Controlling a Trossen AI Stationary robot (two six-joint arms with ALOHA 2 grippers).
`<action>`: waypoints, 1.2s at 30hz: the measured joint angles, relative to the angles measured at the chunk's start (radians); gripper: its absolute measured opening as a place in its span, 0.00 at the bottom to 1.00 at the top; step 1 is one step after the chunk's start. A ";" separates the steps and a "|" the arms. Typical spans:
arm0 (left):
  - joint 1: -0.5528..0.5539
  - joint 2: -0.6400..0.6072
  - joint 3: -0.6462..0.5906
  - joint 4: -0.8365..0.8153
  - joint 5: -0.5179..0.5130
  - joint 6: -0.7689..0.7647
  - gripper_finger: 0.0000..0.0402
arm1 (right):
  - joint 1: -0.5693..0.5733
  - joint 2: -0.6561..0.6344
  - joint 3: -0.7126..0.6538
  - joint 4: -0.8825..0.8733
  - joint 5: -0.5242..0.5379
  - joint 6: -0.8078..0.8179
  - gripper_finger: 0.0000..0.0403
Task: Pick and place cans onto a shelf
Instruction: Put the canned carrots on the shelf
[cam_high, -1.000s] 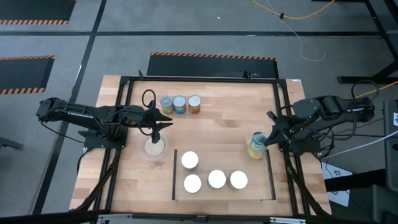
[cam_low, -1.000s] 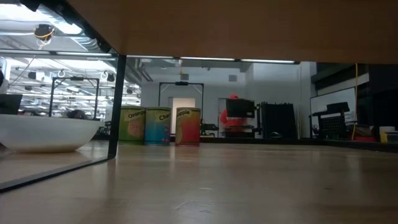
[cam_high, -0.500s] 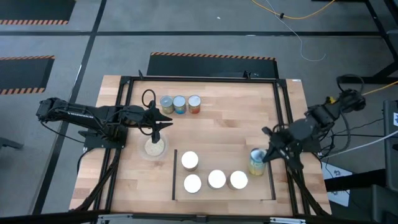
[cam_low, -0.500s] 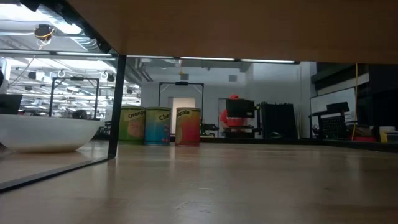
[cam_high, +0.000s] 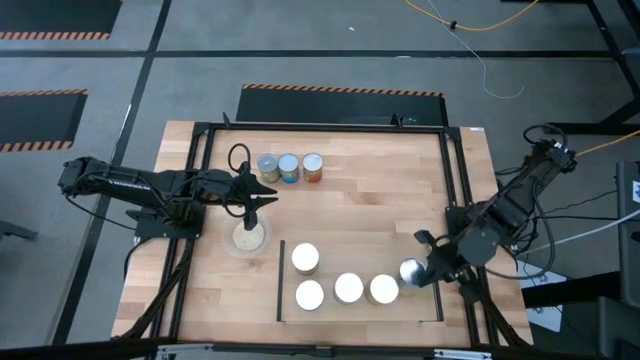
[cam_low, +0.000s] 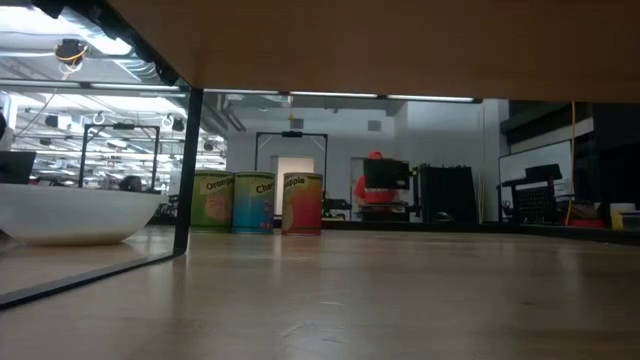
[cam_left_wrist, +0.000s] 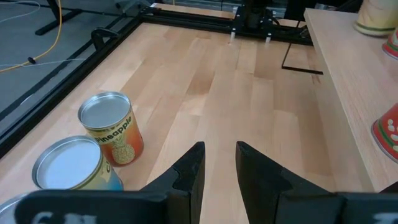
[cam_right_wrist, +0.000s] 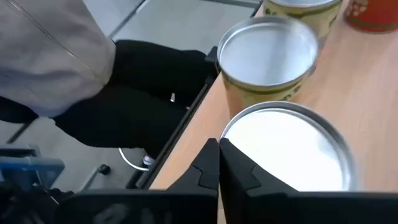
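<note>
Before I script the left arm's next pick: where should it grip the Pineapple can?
Grip the Pineapple can across its round label wall, below the lid. It stands upright, end of its row, with bare table on its open side, so come from there or above.

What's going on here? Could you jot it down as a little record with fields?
Shelf: four cans standing on it, a fifth at its right end
Fifth can: at the right gripper, whose fingers are shut
Back row: three cans on the table
Left gripper: above a dish, slightly open, holding nothing
</note>
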 joint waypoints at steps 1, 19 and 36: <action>0.000 0.000 0.000 0.000 0.000 0.000 0.21 | 0.008 0.009 0.000 0.000 0.008 0.000 0.00; 0.000 0.000 0.000 0.000 0.000 0.000 0.21 | 0.064 0.036 0.001 0.018 -0.005 0.000 0.04; 0.000 0.000 0.000 0.000 0.000 0.000 0.21 | 0.064 0.036 0.000 0.021 -0.013 0.050 0.12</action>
